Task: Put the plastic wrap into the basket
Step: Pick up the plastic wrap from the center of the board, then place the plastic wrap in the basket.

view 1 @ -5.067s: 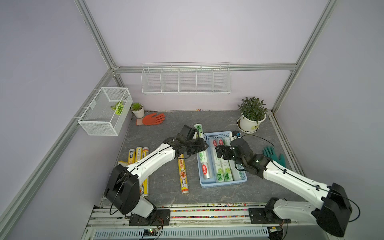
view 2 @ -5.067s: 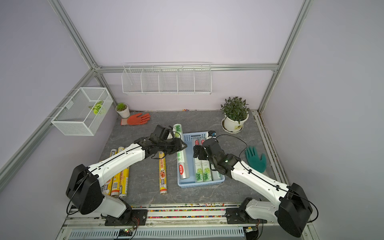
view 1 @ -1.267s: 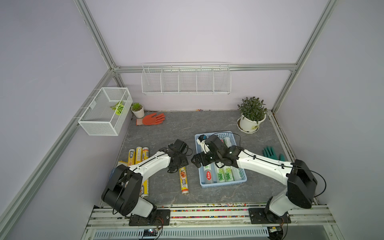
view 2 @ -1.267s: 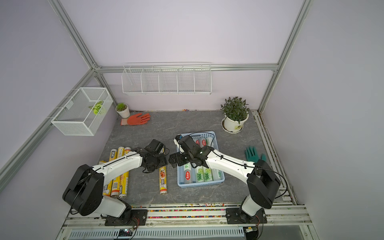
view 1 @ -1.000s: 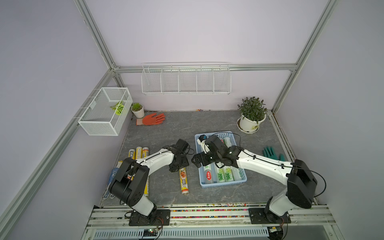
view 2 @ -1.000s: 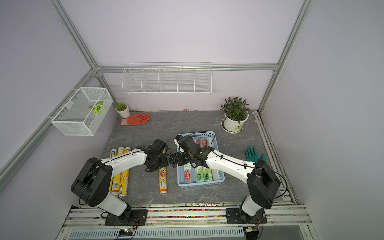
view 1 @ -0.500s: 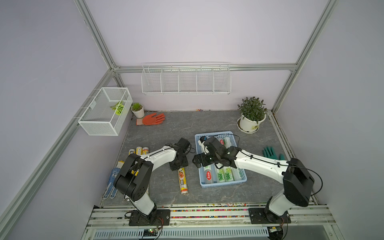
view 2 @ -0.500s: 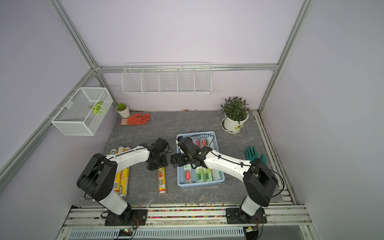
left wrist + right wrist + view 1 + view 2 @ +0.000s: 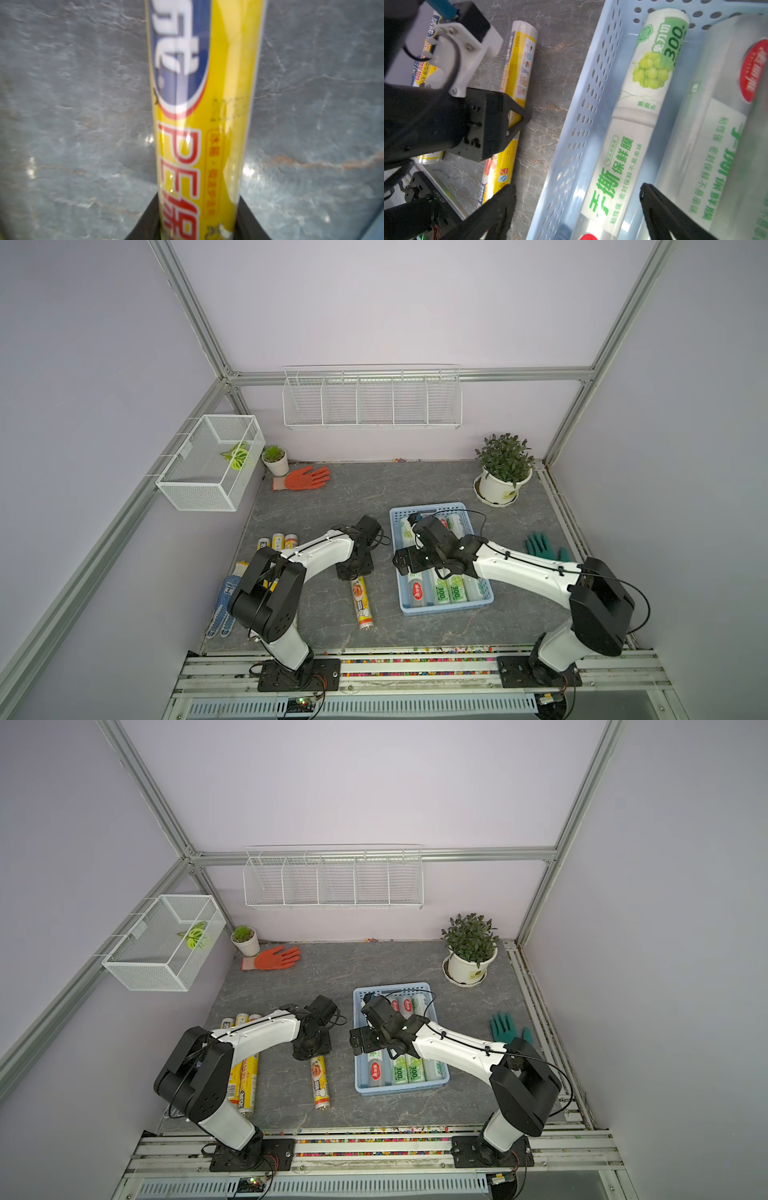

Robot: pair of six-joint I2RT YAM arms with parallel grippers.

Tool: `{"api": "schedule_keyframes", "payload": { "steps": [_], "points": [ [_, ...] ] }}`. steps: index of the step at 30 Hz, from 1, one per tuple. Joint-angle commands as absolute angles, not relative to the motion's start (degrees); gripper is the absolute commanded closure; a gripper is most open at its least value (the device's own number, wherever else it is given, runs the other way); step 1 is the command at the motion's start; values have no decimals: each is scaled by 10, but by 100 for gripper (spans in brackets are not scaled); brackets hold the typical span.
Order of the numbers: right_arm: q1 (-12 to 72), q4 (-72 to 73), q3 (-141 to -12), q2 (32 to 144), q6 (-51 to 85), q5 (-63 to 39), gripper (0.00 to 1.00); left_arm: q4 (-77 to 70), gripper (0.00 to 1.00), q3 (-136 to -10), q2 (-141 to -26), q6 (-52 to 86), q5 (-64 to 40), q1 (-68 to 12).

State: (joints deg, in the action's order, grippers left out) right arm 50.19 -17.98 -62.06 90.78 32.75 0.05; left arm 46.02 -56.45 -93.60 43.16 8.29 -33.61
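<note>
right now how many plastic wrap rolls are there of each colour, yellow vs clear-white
yellow rolls: 4
clear-white rolls: 4
total: 8

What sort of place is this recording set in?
Probably a lab robot cell staged as a household corner: an aluminium frame with plain lilac walls boxes in the tabletop, the left arm and right arm are bolted to a front rail, and a potted plant and divided wire rack serve as props.
</note>
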Motion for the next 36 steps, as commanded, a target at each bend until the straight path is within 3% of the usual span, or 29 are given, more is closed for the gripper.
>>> {"api": "schedule_keyframes", "payload": {
  "steps": [1, 9, 16, 20, 28, 36],
  "points": [
    [497, -165, -601, 867, 343, 38, 2, 486, 89, -603, -875, 425, 104, -345],
    [480, -148, -561, 812, 371, 74, 2, 415, 93, -634, -774, 409, 19, -349],
    [445, -134, -523, 773, 400, 56, 3, 333, 93, -666, -778, 415, -56, -377],
    [427, -129, -496, 744, 422, 68, 3, 359, 93, -728, -837, 429, 13, -417],
    [403, -138, -447, 684, 445, 133, 3, 585, 96, -929, -1035, 500, 155, -475],
    [372, -145, -444, 696, 457, 104, 3, 550, 97, -936, -1112, 498, 84, -483]
  ]
}}
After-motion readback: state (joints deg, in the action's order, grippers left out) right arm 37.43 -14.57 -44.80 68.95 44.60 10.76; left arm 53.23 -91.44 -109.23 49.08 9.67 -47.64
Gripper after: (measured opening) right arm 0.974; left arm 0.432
